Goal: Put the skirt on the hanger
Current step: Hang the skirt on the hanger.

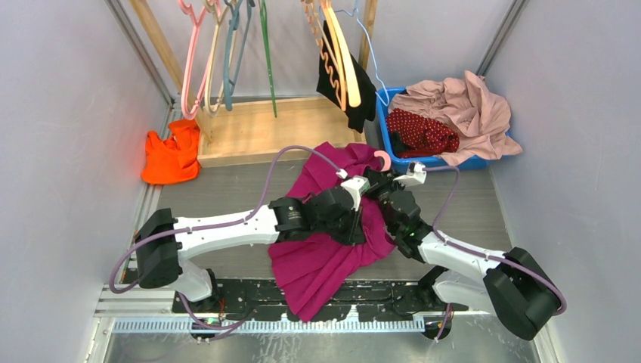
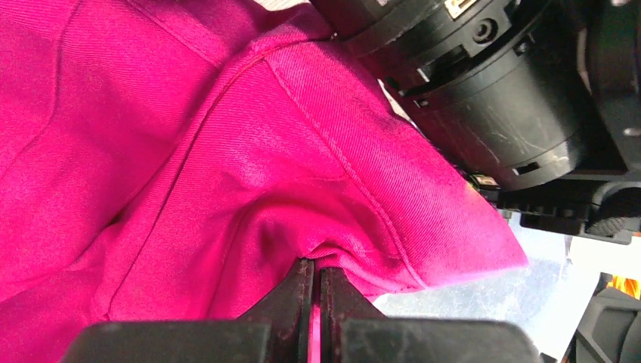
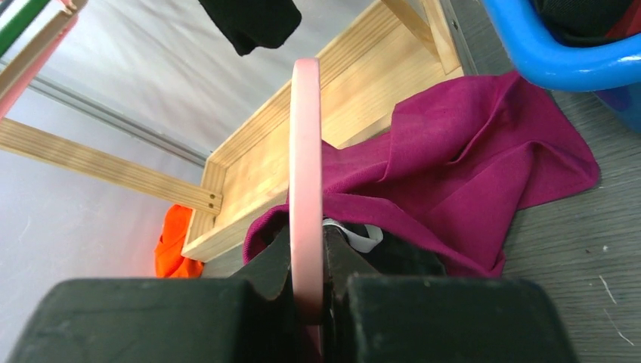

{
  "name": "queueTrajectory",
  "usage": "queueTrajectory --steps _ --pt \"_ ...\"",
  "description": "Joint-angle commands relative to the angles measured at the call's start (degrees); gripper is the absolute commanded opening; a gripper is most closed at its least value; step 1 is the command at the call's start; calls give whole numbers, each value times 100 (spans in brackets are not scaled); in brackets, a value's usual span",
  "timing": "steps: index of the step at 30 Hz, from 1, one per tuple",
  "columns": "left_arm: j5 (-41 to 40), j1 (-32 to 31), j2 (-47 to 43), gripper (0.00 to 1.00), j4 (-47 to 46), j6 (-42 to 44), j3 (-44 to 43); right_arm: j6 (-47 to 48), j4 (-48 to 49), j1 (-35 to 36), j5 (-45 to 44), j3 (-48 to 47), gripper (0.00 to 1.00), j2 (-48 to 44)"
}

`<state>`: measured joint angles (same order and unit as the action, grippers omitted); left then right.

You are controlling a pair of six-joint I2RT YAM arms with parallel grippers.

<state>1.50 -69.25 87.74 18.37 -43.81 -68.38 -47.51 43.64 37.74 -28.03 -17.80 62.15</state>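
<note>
Our right tool (image 3: pixel 306 257) is clamped on the hanger (image 3: pixel 306 151), and our left tool (image 2: pixel 314 276) pinches a fold of the magenta garment (image 2: pixel 189 151). The skirt (image 1: pixel 423 132) is this magenta garment. We judge the skirt already fetched. Next, the left tool should keep hold of it and pull it onto the hanger.

Dark red garment (image 1: pixel 423 133) with small white dots lying in the blue bin (image 1: pixel 387 125), pale pink garment (image 1: pixel 472 106) draping over the bin, plain magenta skirt (image 1: pixel 325 257) spreading left of the bin, pink hanger (image 3: pixel 306 151) showing just left of the bin, orange cloth (image 1: pixel 172 155) sitting far left of the bin
</note>
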Motion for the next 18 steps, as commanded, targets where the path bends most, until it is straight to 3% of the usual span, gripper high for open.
queueTrajectory --steps 1,6,18 --pt "-550 70 9 0 217 -92 -410 142 203 58 126 -332 1 -102" --pt "-738 74 126 0 172 -163 -447 345 -14 75 266 -522 1 18" --pt "-123 71 -74 0 -427 -457 -915 632 -224 192 521 -836 1 324"
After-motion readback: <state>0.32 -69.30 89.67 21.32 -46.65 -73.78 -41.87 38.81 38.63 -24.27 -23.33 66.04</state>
